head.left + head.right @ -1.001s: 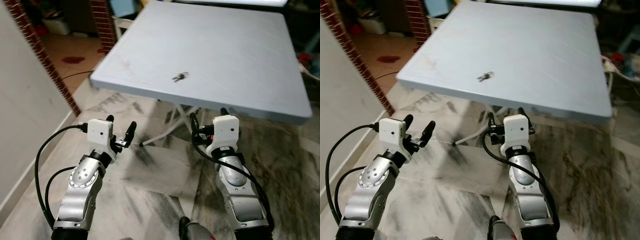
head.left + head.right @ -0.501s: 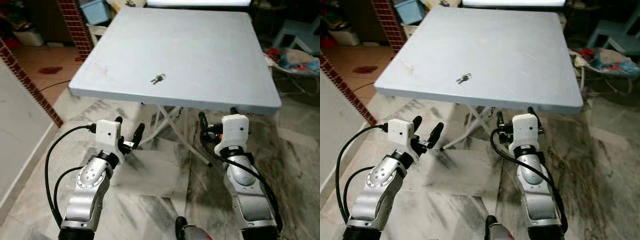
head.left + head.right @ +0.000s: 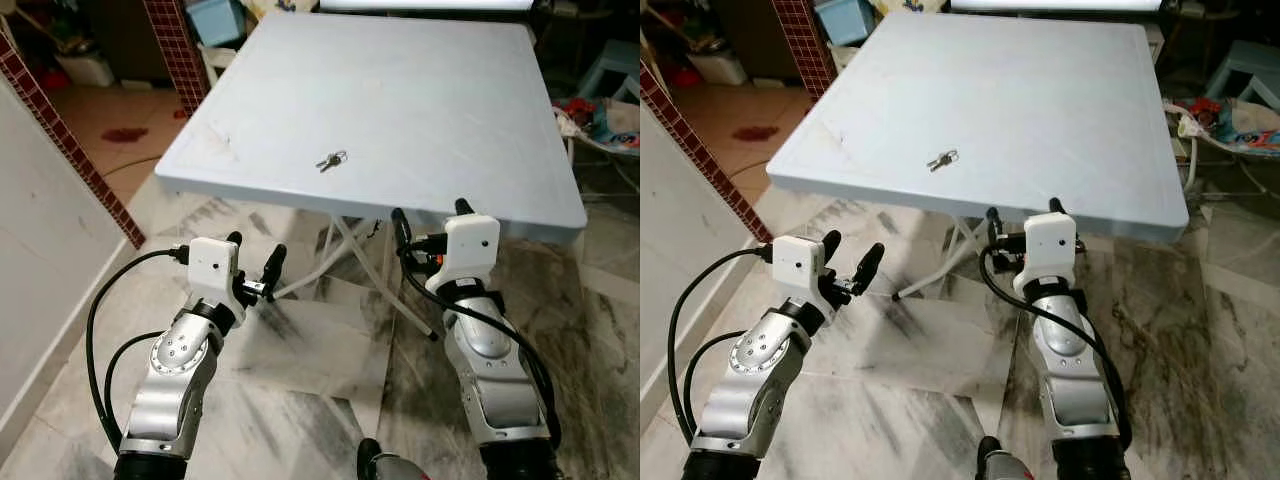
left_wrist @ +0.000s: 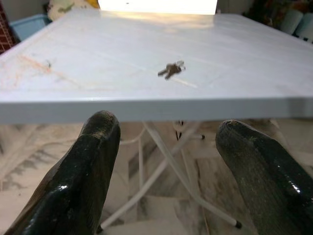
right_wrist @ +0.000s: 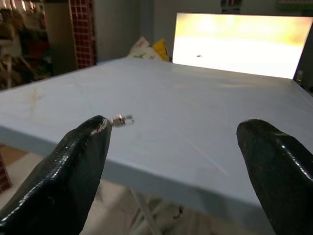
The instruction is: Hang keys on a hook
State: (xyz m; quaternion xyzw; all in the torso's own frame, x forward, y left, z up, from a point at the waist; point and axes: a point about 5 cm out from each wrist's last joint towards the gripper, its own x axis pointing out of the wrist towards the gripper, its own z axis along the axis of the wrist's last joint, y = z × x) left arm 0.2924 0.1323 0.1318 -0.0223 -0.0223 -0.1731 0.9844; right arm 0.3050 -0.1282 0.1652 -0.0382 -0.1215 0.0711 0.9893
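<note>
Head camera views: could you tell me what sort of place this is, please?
Probably a lived-in home: a folding table holding keys on a marbled tile floor, with a brick pillar and storage bins behind.

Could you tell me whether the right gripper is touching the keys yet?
Apart: in the left eye view the right gripper sits at the table's near edge, the keys farther in.
</note>
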